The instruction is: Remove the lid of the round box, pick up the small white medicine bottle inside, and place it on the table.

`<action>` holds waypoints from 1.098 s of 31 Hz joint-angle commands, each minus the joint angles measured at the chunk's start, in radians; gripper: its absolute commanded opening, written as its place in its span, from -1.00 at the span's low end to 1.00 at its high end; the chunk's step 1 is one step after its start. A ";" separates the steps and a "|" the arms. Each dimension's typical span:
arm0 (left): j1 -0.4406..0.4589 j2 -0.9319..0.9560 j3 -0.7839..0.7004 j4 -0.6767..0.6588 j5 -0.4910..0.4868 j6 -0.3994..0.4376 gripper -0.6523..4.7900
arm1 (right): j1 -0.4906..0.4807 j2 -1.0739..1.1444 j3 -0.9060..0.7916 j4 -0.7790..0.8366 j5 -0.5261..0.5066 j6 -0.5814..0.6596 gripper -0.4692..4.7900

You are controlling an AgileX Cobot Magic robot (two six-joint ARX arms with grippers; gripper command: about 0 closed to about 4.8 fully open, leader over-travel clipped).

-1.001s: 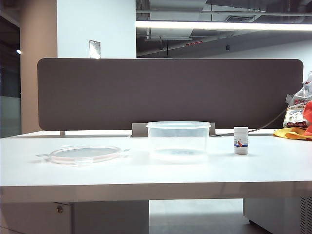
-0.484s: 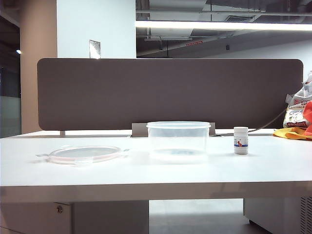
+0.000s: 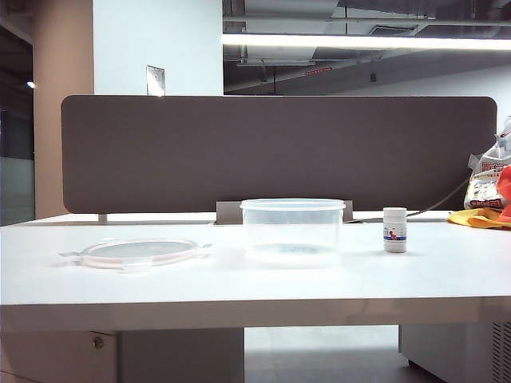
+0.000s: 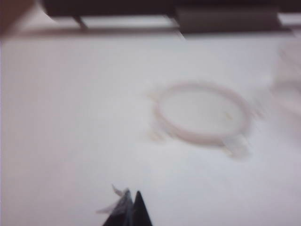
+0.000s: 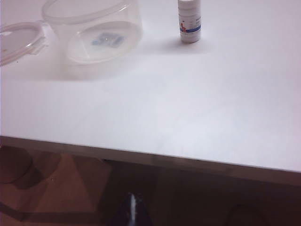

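1. The exterior view shows the white counter (image 3: 255,279) from the front, with 3 things in a row and no arm or claw in sight.
2. The lid (image 3: 137,252) lies flat toward the counter's left end, close beside the box.
3. The round box (image 3: 292,230) stands open near the middle, and nothing can be made out inside it.
4. The small white bottle (image 3: 394,230) stands upright on the counter just to the right of the box, not touching it.
5. A dark divider panel (image 3: 279,152) runs along the counter's back edge; a heap of bags and orange cloth (image 3: 489,199) sits at the far right end.
6. Only the left wrist view shows the left claw (image 4: 130,212): its dark tips are pressed together, holding nothing, above bare counter with the lid (image 4: 203,113) lying beyond them. This picture is blurred.
7. Only the right wrist view shows the right claw (image 5: 132,207): its tips are pressed together, empty, and sit off the counter's front edge, over the floor.
8. That same view looks down into the box (image 5: 96,30), which the front view cannot do, showing a faint blue mark at its bottom and the bottle (image 5: 189,21) standing outside.
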 commanded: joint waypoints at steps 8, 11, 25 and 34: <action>0.163 -0.021 -0.006 0.060 0.016 0.011 -0.78 | 0.000 -0.001 0.003 0.017 -0.001 0.005 -0.84; 0.163 -0.021 -0.006 0.059 0.039 -0.013 -0.78 | 0.000 -0.002 0.003 0.017 0.000 0.005 -0.84; 0.163 -0.021 -0.006 0.058 0.043 -0.012 -0.78 | 0.000 -0.007 0.003 0.017 -0.001 0.005 -0.84; 0.163 -0.021 -0.006 0.058 0.042 -0.012 -0.78 | -0.001 -0.007 0.002 0.045 0.051 -0.095 -0.84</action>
